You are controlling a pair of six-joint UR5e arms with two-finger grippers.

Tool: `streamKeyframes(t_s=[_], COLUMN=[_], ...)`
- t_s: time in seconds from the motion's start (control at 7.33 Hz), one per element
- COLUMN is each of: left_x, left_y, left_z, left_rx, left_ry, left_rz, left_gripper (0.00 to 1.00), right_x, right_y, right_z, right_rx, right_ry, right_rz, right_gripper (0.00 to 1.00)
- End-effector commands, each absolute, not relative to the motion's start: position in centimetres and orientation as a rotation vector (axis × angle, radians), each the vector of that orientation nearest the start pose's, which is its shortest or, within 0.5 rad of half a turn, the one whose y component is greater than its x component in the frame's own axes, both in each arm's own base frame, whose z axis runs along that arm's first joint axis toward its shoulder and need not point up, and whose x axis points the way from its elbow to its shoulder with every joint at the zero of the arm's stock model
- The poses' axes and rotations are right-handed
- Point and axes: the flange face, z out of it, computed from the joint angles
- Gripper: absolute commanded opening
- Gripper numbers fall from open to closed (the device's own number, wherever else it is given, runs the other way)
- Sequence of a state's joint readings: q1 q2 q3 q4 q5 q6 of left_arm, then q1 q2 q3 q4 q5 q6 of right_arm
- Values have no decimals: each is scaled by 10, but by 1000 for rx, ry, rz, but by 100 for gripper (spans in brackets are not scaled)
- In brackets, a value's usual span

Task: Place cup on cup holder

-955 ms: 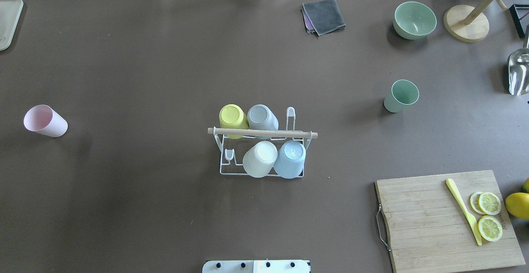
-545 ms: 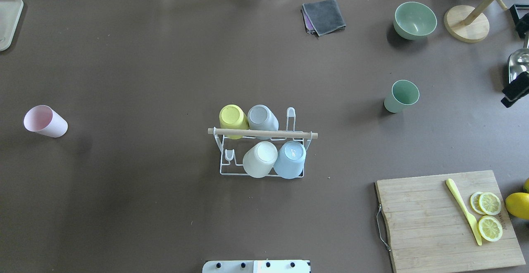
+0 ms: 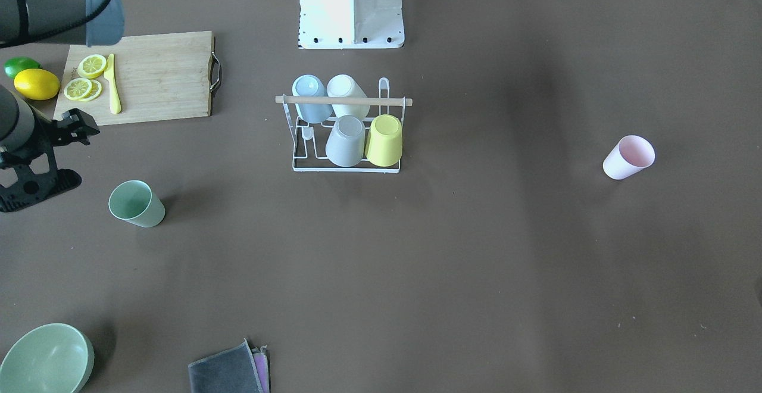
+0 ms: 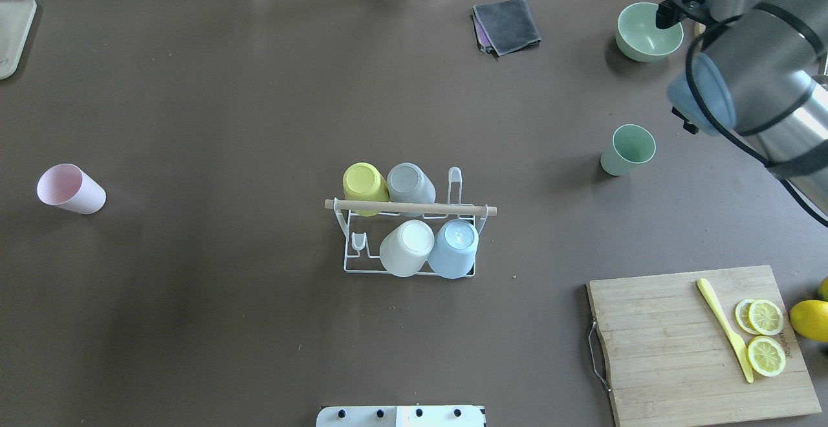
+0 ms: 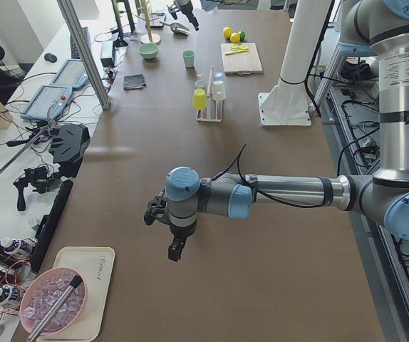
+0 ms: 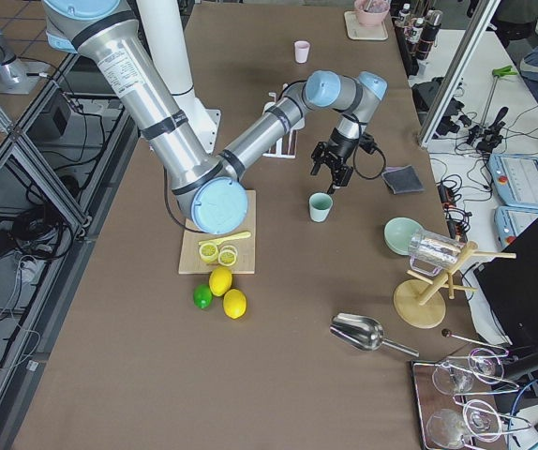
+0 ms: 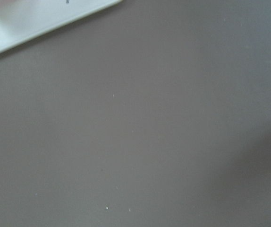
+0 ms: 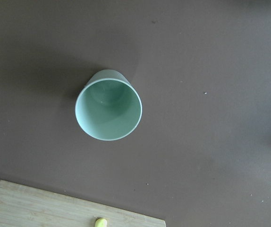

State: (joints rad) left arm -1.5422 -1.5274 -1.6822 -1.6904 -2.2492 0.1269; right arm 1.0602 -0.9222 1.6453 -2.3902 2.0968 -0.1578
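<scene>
Overhead exterior puts the holder point(image 4: 420, 208) mid-table, its wooden rod running left to right. Four cups sit upside down on its prongs: a yellow cup point(image 4: 363, 184) and a grey cup point(image 4: 409, 183) in the far row, a white cup point(image 4: 406, 248) and a blue cup point(image 4: 455, 249) in the near row. One bare prong point(image 4: 455, 180) stands at the far row's right end.

A green cup point(image 4: 627, 149) stands mouth up on the table, well to the holder's right. A pink cup point(image 4: 70, 189) stands well apart on the far left.

The right gripper point(image 6: 326, 178) hangs above the table just beside the green cup without touching it. Its fingers look spread, though the front view cuts part of it off. Its wrist camera looks straight down into the green cup.

The left gripper point(image 5: 177, 251) hovers over the table near a tray point(image 5: 99, 269). It shows only in the side view, and its fingers are apart.

A board point(image 4: 666, 343) with lemon slices point(image 4: 766, 336) and a knife point(image 4: 724, 328) lies at the near right. A bowl point(image 4: 649, 31) and a cloth point(image 4: 506, 24) lie toward the far edge
</scene>
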Motion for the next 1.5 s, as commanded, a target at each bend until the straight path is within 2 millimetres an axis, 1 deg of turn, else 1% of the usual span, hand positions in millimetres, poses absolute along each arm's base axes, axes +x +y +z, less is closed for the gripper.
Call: streamKeyframes(t_s=[0.0, 0.14, 0.27, 0.41, 0.55, 0.68, 0.82, 0.95, 1.09, 1.23, 1.36], left_x=[-30, 10, 37, 81, 109, 132, 141, 171, 178, 184, 187], left_y=[-550, -597, -633, -643, -647, -658, -672, -667, -662, -658, -653], left_z=[593, 590, 586, 579, 566, 549, 539, 534, 537, 539, 542], left_rx=[212, 171, 121, 43, -12, -65, -100, -114, -140, -168, -232], left_ry=[681, 689, 690, 688, 684, 677, 673, 670, 670, 668, 693], left_rz=[164, 199, 216, 262, 287, 306, 301, 341, 340, 338, 318], left_gripper=[98, 98, 98, 98, 98, 98, 98, 98, 98, 98, 98], right_x=[-285, -329, -369, -394, -413, -432, -446, -459, -460, -468, -477], right_y=[-622, -618, -639, -644, -633, -626, -624, -619, -620, -622, -615], right_z=[316, 323, 324, 323, 330, 343, 346, 356, 361, 369, 373], right_rx=[-229, -261, -303, -338, -351, -369, -373, -385, -375, -364, -364], right_ry=[-481, -437, -380, -368, -351, -287, -223, -160, -146, -113, -95], right_rz=[-677, -729, -771, -819, -886, -980, -1059, -1099, -1142, -1169, -1189], right_gripper=[100, 100, 100, 100, 100, 100, 100, 100, 100, 99, 99])
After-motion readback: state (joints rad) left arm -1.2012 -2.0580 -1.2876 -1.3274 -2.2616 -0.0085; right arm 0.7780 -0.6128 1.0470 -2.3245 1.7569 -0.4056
